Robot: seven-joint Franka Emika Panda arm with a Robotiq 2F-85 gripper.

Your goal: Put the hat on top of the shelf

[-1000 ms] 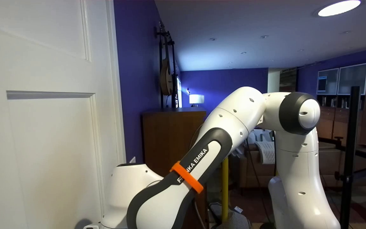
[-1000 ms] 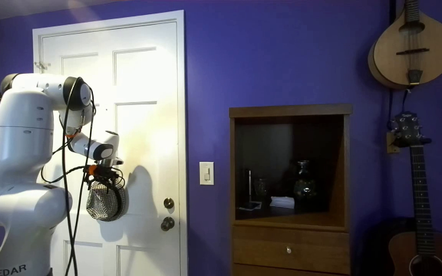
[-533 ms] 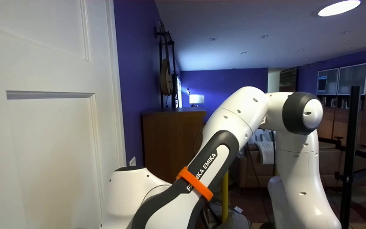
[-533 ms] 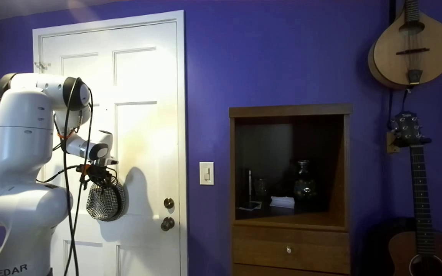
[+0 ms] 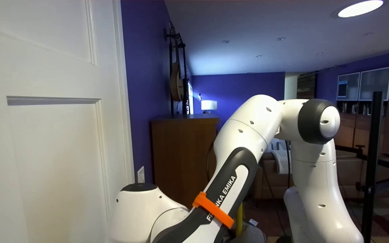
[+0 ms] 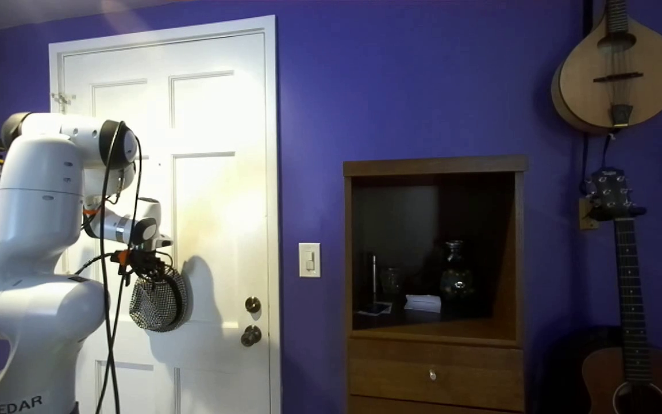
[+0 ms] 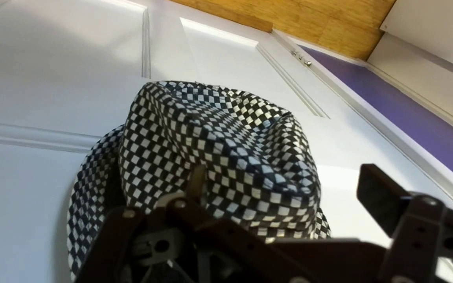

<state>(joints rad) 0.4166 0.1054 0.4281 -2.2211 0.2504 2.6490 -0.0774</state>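
The hat (image 7: 218, 157) is round, with a black-and-white check and a dented crown. It rests against the white door in an exterior view (image 6: 156, 305); what holds it up is hidden. My gripper (image 7: 287, 188) is open. One finger (image 7: 197, 182) overlaps the hat's crown in the wrist view; the other finger (image 7: 380, 192) stands apart past the hat's edge, over the door. Whether the first finger touches the hat cannot be told. In an exterior view the gripper (image 6: 150, 265) is at the hat's upper part. The shelf is the brown wooden cabinet (image 6: 434, 165), also in an exterior view (image 5: 184, 152).
The white door (image 6: 222, 190) with two knobs (image 6: 251, 305) stands behind the hat. A vase (image 6: 454, 276) and small items stand inside the cabinet. Guitars hang or stand right of it (image 6: 624, 276). Cables (image 6: 107, 322) hang from the arm. A black post (image 5: 371, 168) stands beside the arm.
The gripper has shifted left along the hat's top in an exterior view. The forearm has moved right and lower in an exterior view. The hat has not moved.
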